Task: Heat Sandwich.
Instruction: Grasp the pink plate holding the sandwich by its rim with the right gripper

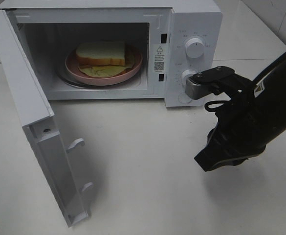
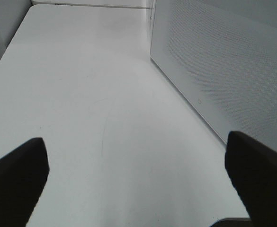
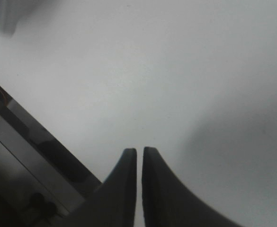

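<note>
White tabletop (image 1: 147,171) is carrying the open microwave (image 1: 196,22), the sandwich (image 1: 101,53) sitting inside, probably soft and light, best moved by its plate (image 1: 136,68) rim — left gripper (image 2: 134,139) gaping, right gripper (image 3: 139,150) nearly closed, empty.

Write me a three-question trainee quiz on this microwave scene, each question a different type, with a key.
1. True or false: the microwave door stands open.
2. Where is the sandwich? A) on top of the microwave; B) on the pink plate inside it; C) on the open door.
3. Fill in: the left gripper has its jaws wide ___ over bare tabletop.

Key: 1 true; 2 B; 3 open.
</note>
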Robot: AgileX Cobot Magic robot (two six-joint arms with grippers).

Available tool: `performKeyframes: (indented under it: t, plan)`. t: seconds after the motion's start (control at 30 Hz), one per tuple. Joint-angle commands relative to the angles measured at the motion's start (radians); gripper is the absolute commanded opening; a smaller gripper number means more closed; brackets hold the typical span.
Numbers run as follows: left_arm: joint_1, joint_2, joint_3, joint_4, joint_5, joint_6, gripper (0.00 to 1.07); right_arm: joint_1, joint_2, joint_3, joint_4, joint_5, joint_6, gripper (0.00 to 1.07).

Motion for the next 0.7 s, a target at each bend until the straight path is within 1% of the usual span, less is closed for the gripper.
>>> performKeyframes:
  t: [0.03, 0.13, 0.17, 0.2, 0.27, 0.3, 0.33, 0.4, 0.43, 0.47, 0.5, 0.6, 0.7]
  plan:
    - [-0.004, -0.016, 0.002, -0.001, -0.015, 0.000, 0.96, 0.003, -0.006, -0.029, -0.051, 0.053, -0.099, 0.09]
    - [-0.004, -0.016, 0.002, -0.001, -0.015, 0.000, 0.96, 0.003, -0.006, -0.051, -0.084, 0.089, -0.228, 0.09]
    - [-0.004, -0.016, 0.002, -0.001, -0.015, 0.000, 0.96, 0.003, -0.006, -0.051, -0.084, 0.089, -0.228, 0.09]
    - [-0.004, -0.016, 0.002, -0.001, -0.015, 0.000, 0.96, 0.003, -0.006, -0.059, -0.102, 0.100, -0.322, 0.10]
    - [-0.004, -0.016, 0.002, -0.001, -0.015, 0.000, 0.96, 0.003, -0.006, -0.059, -0.108, 0.100, -0.432, 0.10]
    - [-0.004, -0.016, 0.002, -0.001, -0.015, 0.000, 0.96, 0.003, -0.006, -0.059, -0.114, 0.099, -0.537, 0.10]
    - [-0.004, -0.016, 0.002, -0.001, -0.015, 0.000, 0.96, 0.003, -0.006, -0.059, -0.114, 0.099, -0.537, 0.10]
    - [-0.004, -0.016, 0.002, -0.001, -0.015, 0.000, 0.96, 0.003, -0.006, -0.059, -0.114, 0.098, -0.639, 0.10]
    - [-0.004, -0.016, 0.002, -0.001, -0.015, 0.000, 0.96, 0.003, -0.006, -0.059, -0.116, 0.098, -0.748, 0.10]
    - [-0.004, -0.016, 0.002, -0.001, -0.015, 0.000, 0.96, 0.003, -0.006, -0.059, -0.121, 0.098, -0.800, 0.10]
    - [-0.004, -0.016, 0.002, -0.001, -0.015, 0.000, 0.96, 0.003, -0.006, -0.059, -0.121, 0.098, -0.800, 0.10]
    - [-0.004, -0.016, 0.002, -0.001, -0.015, 0.000, 0.96, 0.003, -0.006, -0.059, -0.147, 0.097, -0.966, 0.12]
    - [-0.004, -0.016, 0.002, -0.001, -0.015, 0.000, 0.96, 0.003, -0.006, -0.059, -0.160, 0.095, -1.002, 0.14]
